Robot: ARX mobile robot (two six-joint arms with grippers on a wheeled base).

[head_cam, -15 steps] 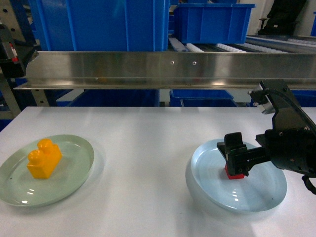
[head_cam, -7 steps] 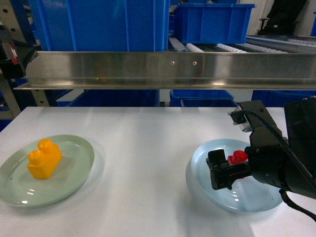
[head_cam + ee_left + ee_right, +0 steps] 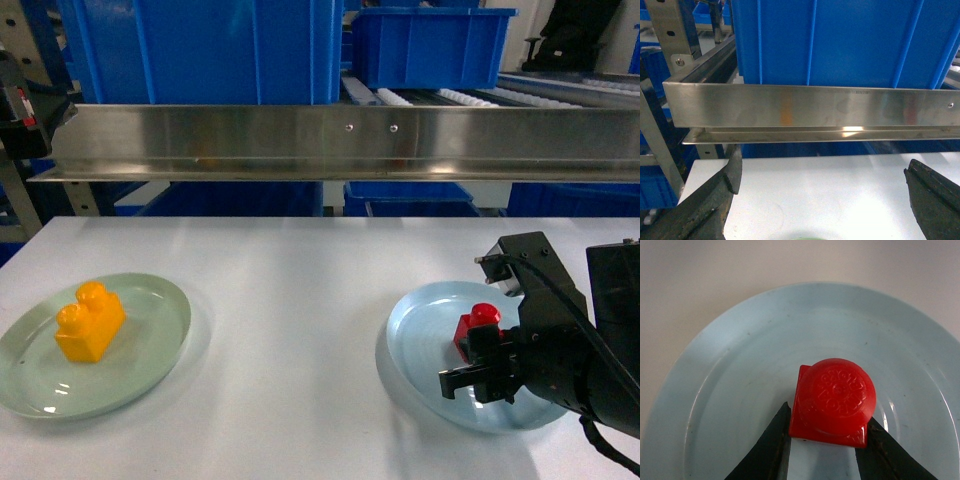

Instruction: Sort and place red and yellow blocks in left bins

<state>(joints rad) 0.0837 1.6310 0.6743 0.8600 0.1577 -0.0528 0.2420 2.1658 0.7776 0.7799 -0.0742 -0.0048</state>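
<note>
The red block (image 3: 477, 328) (image 3: 832, 402), a small cube with one round stud, rests on a pale blue plate (image 3: 420, 345) (image 3: 730, 380) at the right. My right gripper (image 3: 462, 382) (image 3: 828, 415) is closing over the plate's near side. Its two dark fingertips (image 3: 782, 420) flank the block's near corners and touch or almost touch its sides. The yellow block (image 3: 90, 322), with two studs, sits on a pale green plate (image 3: 165, 350) at the left. My left gripper (image 3: 822, 172) hangs wide open over bare table, holding nothing. Large blue bins (image 3: 200, 50) (image 3: 840, 40) stand on the shelf behind.
A steel shelf rail (image 3: 340, 140) (image 3: 810, 107) runs across the back of the white table (image 3: 300, 300), with a second blue bin (image 3: 430, 45) on rollers above it. More blue crates (image 3: 410, 198) sit below. A sliver of green plate rim (image 3: 792, 238) shows under the left gripper.
My right gripper has come almost straight down from above the red block to its sides, uncovering the block. The block, the yellow block and both plates stayed put.
</note>
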